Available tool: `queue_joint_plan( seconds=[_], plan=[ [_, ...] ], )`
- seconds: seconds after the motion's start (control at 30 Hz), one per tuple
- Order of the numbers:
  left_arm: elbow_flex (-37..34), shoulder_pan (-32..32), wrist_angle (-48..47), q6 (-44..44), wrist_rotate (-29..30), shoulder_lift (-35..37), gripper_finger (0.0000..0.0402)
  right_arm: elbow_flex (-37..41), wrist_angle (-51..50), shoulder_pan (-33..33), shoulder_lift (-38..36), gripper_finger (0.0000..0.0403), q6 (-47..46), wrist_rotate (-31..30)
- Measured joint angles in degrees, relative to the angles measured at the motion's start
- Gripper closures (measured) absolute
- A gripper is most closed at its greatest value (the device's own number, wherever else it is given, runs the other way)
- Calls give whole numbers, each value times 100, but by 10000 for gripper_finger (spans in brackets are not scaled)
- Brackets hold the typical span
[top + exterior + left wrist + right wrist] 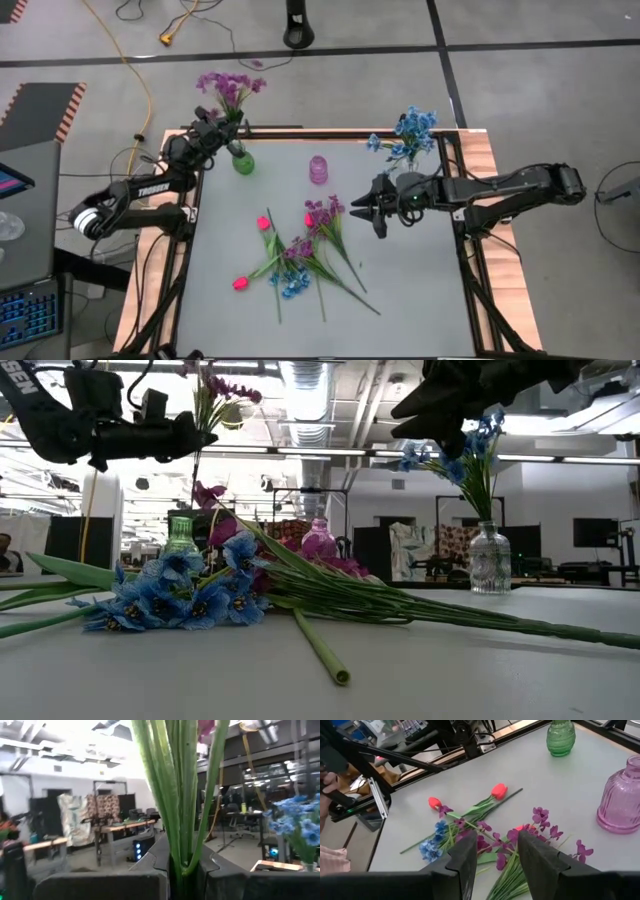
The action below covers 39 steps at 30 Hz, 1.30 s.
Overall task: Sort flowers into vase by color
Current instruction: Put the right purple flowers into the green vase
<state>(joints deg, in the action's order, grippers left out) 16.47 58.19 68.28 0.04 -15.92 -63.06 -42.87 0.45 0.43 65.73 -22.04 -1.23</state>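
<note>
My left gripper (222, 128) is at the table's far left corner, above the green vase (243, 160), and is shut on a purple sprig (230, 90). In the low view the sprig's stems (196, 475) run down toward the vase's mouth (180, 518). My right gripper (375, 208) hovers open over the right side of the table; in its wrist view its fingers (540, 855) stand above a purple sprig (540, 817) of the pile (300, 255). That pile of purple, blue (292, 284) and pink-red (240, 283) flowers lies flat on the table. My left gripper (185, 880) pinches the purple sprig's bundle of green stems (180, 835) between its two fingers, well below the blooms. The fingers come level from the table's left side and lie across the stems. The sprig stands upright, blooms above the fingers, lower ends toward the green vase.
A pink-purple glass vase (318, 169) stands at the far middle. A clear vase (490, 558) with blue flowers (410, 130) is at the far right corner. Wooden rails edge the table. Bare table lies near and to the right of the pile.
</note>
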Motion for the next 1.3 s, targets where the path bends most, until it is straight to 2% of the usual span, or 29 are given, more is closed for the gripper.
queue_joint_plan(
  seconds=[0.27,0.53,0.7,0.97,1.13,1.3],
  plan=[
    [0,0,-1692,350,472,565,393,0,0,0,0,234,0,-2],
    [0,-2,-2005,497,472,611,382,0,0,-7,0,234,0,-2],
    [0,-2,-2111,146,696,611,343,0,0,-7,0,234,0,-2],
    [2,-2,-2851,175,769,754,245,0,0,-7,0,234,0,-4],
    [2,-2,-3665,439,780,1300,200,0,0,-7,-2,234,0,-4],
    [2,-2,-4486,673,780,2126,186,0,3,-7,-2,234,-2,-4]
  ],
)
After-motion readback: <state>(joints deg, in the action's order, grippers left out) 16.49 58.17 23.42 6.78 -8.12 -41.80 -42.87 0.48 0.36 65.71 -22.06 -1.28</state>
